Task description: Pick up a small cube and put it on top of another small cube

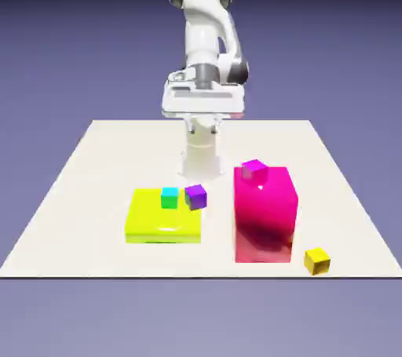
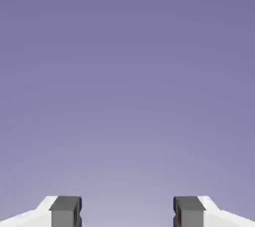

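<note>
While the arm sits folded high at the bench's (image 1: 94, 191) far edge, the gripper (image 2: 127, 213) shows its two grey fingertips (image 2: 65, 210) standing wide apart with nothing between them; all it sees ahead is plain backdrop, so it is pointed out level, not down at the work. Take the tall pink block (image 1: 265, 214) as the landmark; a small magenta cube (image 1: 253, 169) sits on its top, at the corner toward the robot; a small purple cube (image 1: 195, 196) stands just off its side on the exterior view's left, touching or nearly touching the edge of the flat yellow slab (image 1: 162, 216); a small teal cube (image 1: 169, 198) rests on that slab beside the purple one; a small yellow cube (image 1: 317, 260) lies on the bench off the pink block's near corner, on the exterior view's right. Every cube lies below the gripper and nearer the camera than the hand; so the coming move, I'd say, needs the wrist tipped down and a reach out over the bench; the purple cube looks the closest reach, with the teal one a ready partner.
</note>
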Controlling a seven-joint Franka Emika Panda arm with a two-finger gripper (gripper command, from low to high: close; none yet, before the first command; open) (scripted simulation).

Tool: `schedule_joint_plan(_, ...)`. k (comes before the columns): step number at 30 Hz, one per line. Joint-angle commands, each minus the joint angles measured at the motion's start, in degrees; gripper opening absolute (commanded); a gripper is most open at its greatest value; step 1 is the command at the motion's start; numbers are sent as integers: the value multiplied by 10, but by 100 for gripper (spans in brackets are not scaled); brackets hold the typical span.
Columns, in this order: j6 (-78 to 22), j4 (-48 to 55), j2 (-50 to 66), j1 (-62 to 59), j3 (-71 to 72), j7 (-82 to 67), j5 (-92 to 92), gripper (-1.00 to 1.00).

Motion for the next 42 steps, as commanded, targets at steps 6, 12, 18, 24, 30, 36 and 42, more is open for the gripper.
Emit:
schedule_joint_plan(6,-125,110,125,56,36,-46,-74,0)
schedule_joint_plan(12,-250,221,249,113,73,-91,-148,0)
schedule_joint_plan(18,-374,331,374,169,109,-137,-222,0)
schedule_joint_plan(24,-502,445,498,214,137,-175,-310,0)
schedule_joint_plan(30,-632,561,623,252,159,-209,-406,0)
schedule_joint_plan(36,-762,676,748,291,181,-243,-502,0)
schedule_joint_plan(42,-892,792,872,329,204,-276,-599,0)
